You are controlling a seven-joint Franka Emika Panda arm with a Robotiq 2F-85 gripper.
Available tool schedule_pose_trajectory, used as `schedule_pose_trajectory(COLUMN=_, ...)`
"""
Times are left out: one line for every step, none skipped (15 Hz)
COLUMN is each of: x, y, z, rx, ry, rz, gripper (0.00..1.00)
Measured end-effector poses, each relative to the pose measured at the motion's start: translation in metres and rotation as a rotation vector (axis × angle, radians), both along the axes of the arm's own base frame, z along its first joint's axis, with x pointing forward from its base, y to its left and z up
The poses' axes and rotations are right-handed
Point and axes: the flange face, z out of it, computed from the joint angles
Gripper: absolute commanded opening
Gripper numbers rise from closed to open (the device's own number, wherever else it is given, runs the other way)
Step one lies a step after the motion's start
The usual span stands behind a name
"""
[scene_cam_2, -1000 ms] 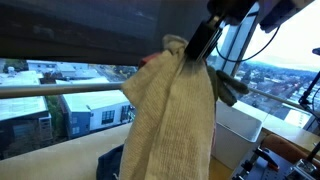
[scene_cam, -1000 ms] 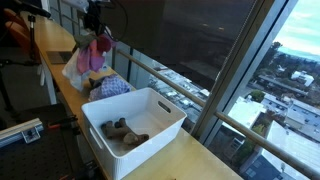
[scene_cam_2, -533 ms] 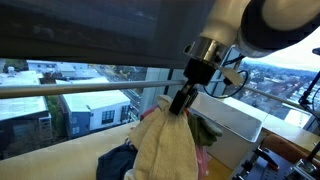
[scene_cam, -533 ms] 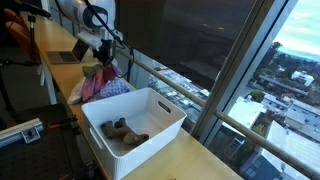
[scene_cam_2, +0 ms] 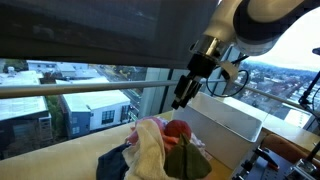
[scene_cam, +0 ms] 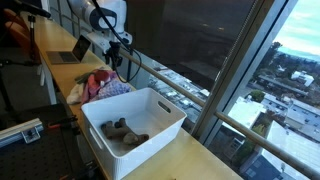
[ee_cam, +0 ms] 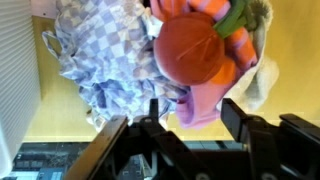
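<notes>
Gripper (scene_cam_2: 183,98) hovered over cloth pile (scene_cam_2: 158,150), jaws apart and empty. Judged hover stage; any grasp would need a straight descent.

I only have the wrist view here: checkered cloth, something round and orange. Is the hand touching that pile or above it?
Observer: Above it. In an exterior view the hand hangs clear of the cloth pile, with a gap between them.
Operator: What's next to the pile?
Observer: A white bin stands right beside it on the wooden counter.
Operator: Anything in the bin?
Observer: Yes, a brownish crumpled item lies on its floor; I cannot tell what it is.
</notes>
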Motion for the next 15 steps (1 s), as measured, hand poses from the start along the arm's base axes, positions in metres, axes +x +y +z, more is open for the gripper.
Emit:
schedule_pose_trajectory(x=0.005, y=-0.016, z=0.011, rx=0.011, ry=-0.014, rz=-0.023, gripper=1.00)
schedule_pose_trajectory(x=0.009, y=-0.035, z=0.022, rx=0.021, ry=-0.031, rz=-0.049, gripper=1.00)
schedule_pose_trajectory(x=0.013, y=-0.057, z=0.033, rx=0.029, ry=-0.048, rz=-0.076, gripper=1.00)
schedule_pose_trajectory(x=0.016, y=-0.082, z=0.044, rx=0.032, ry=-0.067, rz=-0.104, gripper=1.00)
schedule_pose_trajectory(x=0.018, y=-0.109, z=0.053, rx=0.033, ry=-0.084, rz=-0.134, gripper=1.00)
schedule_pose_trajectory(x=0.018, y=-0.136, z=0.059, rx=0.029, ry=-0.096, rz=-0.164, gripper=1.00)
schedule_pose_trajectory(x=0.018, y=-0.165, z=0.060, rx=0.020, ry=-0.102, rz=-0.193, gripper=1.00)
schedule_pose_trajectory(x=0.016, y=-0.192, z=0.056, rx=0.009, ry=-0.096, rz=-0.221, gripper=1.00)
schedule_pose_trajectory(x=0.012, y=-0.217, z=0.046, rx=-0.003, ry=-0.084, rz=-0.247, gripper=1.00)
schedule_pose_trajectory(x=0.007, y=-0.238, z=0.032, rx=-0.014, ry=-0.064, rz=-0.268, gripper=1.00)
schedule_pose_trajectory(x=0.000, y=-0.256, z=0.015, rx=-0.024, ry=-0.042, rz=-0.285, gripper=1.00)
schedule_pose_trajectory(x=-0.007, y=-0.270, z=-0.004, rx=-0.035, ry=-0.024, rz=-0.299, gripper=1.00)
schedule_pose_trajectory(x=-0.014, y=-0.280, z=-0.025, rx=-0.046, ry=-0.006, rz=-0.310, gripper=1.00)
schedule_pose_trajectory(x=-0.021, y=-0.288, z=-0.046, rx=-0.056, ry=0.011, rz=-0.318, gripper=1.00)
schedule_pose_trajectory(x=-0.027, y=-0.292, z=-0.066, rx=-0.064, ry=0.029, rz=-0.323, gripper=1.00)
